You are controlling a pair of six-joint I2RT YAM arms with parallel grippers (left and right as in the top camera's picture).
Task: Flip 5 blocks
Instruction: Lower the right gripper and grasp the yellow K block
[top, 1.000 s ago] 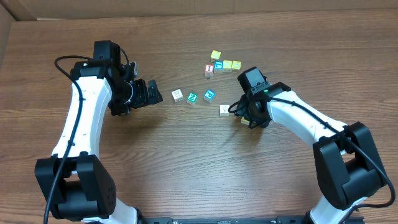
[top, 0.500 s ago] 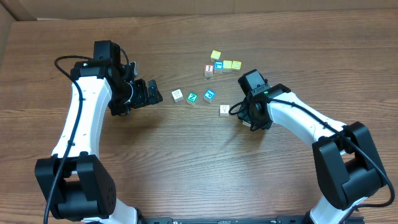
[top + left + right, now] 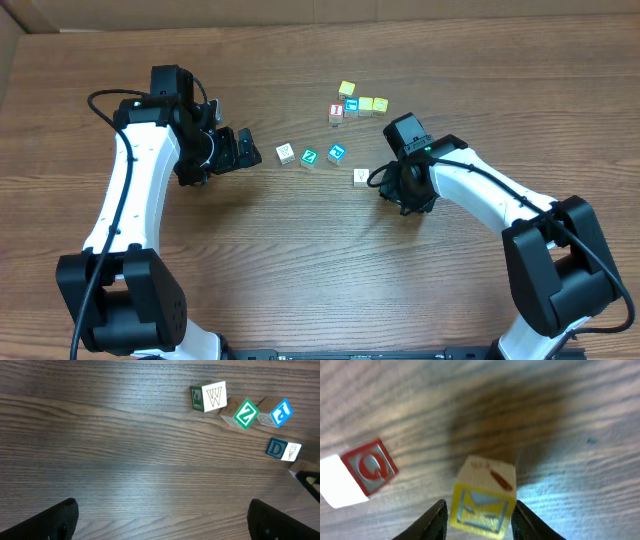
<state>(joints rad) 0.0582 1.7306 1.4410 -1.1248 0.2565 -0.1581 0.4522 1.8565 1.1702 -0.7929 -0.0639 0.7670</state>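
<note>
Four blocks lie in a loose row: a whitish W block [image 3: 285, 153] [image 3: 210, 396], a teal-green Z block [image 3: 310, 157] [image 3: 245, 413], a blue-faced block [image 3: 337, 152] [image 3: 280, 411] and a whitish block [image 3: 361, 176] [image 3: 282, 450], which shows a red face in the right wrist view [image 3: 362, 472]. My right gripper [image 3: 400, 194] [image 3: 480, 520] is part open around a cream block with a yellow face [image 3: 485, 495], on the table right of the whitish block. The overhead view hides this block. My left gripper [image 3: 236, 150] [image 3: 165, 525] hangs open left of the row, holding nothing.
A cluster of cubes sits behind the row: a yellow cube [image 3: 346, 89], a red-faced cube [image 3: 336, 111], a blue-faced cube [image 3: 351, 105] and two yellow cubes [image 3: 373, 104]. Bare wood table [image 3: 300, 260] lies in front. A cardboard edge [image 3: 10, 40] shows at far left.
The right gripper has partly closed around the cream block that lay beside it and shifted slightly toward the front; the block no longer shows from overhead. The left arm has not moved.
</note>
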